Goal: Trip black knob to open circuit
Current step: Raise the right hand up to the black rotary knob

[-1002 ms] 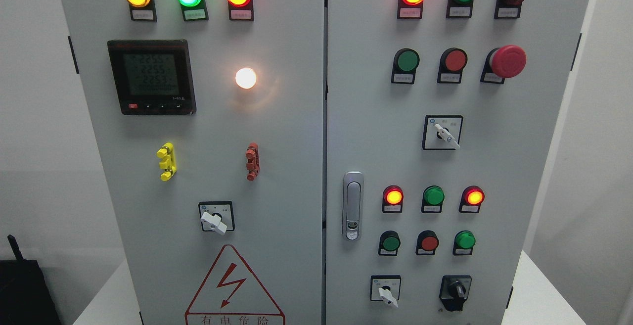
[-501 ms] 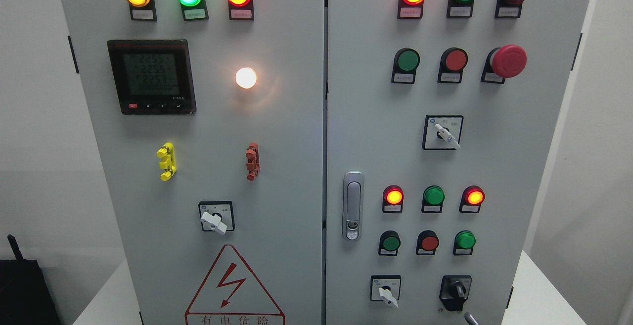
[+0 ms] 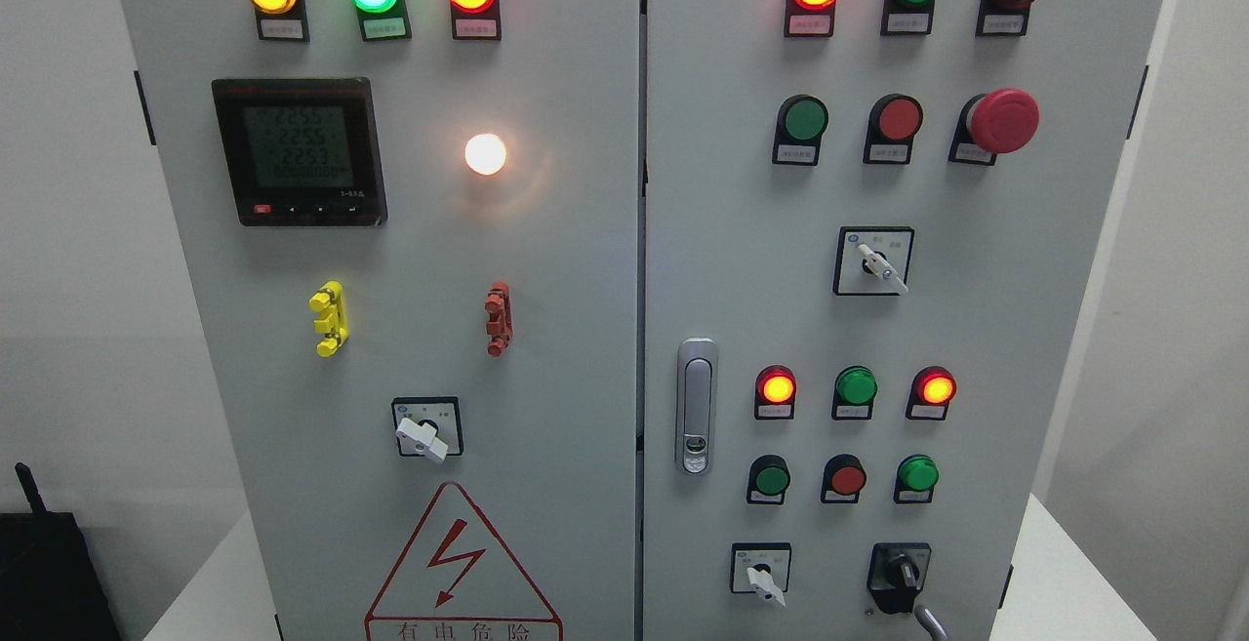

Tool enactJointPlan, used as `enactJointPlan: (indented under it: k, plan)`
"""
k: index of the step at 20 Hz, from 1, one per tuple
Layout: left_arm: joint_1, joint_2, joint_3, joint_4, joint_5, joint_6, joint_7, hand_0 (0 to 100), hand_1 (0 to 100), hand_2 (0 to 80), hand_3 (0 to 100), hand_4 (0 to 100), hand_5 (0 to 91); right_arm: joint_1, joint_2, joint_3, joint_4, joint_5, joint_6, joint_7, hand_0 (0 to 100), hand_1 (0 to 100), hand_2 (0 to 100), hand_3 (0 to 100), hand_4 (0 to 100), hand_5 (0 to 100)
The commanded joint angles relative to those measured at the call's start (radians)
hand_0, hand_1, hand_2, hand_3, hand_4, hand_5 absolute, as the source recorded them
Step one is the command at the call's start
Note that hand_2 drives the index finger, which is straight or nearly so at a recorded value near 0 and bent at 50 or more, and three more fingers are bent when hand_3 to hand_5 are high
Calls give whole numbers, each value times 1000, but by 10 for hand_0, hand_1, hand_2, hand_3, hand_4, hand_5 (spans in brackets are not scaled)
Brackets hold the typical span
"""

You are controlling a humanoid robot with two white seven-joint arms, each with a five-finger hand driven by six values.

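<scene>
Rising a little higher at the bottom edge, a grey finger-like tip (image 3: 932, 621) now sits just under the black knob (image 3: 900, 575) at lower right of the cabinet (image 3: 585, 260), presumably approaching to turn it. Its hand is cut off, so grip and side are unclear.

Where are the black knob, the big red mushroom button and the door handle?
black knob (image 3: 903, 575), head view, on its grip.
red mushroom button (image 3: 1002, 120), head view, on its cap.
door handle (image 3: 696, 405), head view, on its silver lever.
</scene>
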Motion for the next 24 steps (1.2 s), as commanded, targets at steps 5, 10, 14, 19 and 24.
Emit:
enactJointPlan:
  k: [5,10,14,19,24]
  plan:
    - [-2,-2,1,0,2,-1,0,120,389,0,0,0,0,-21,-4,-2,-28,-3,-1,-6,1000,850,0,952,904,918]
    - [-4,-2,1,0,2,-1,0,120,389,0,0,0,0,-21,-4,4,-28,-3,1,-6,1000,851,0,953,904,918]
    - [-2,-2,1,0,2,-1,0,120,389,0,0,0,0,-23,-4,7,-28,-3,1,-6,1000,852,0,953,905,917]
    - [-2,-2,1,0,2,-1,0,120,389,0,0,0,0,-27,-4,12,-28,-2,1,-6,1000,852,0,953,905,918]
    - [-4,-2,1,0,2,-1,0,120,389,0,0,0,0,-35,-3,13,-28,0,4,-8,1000,853,0,953,904,918]
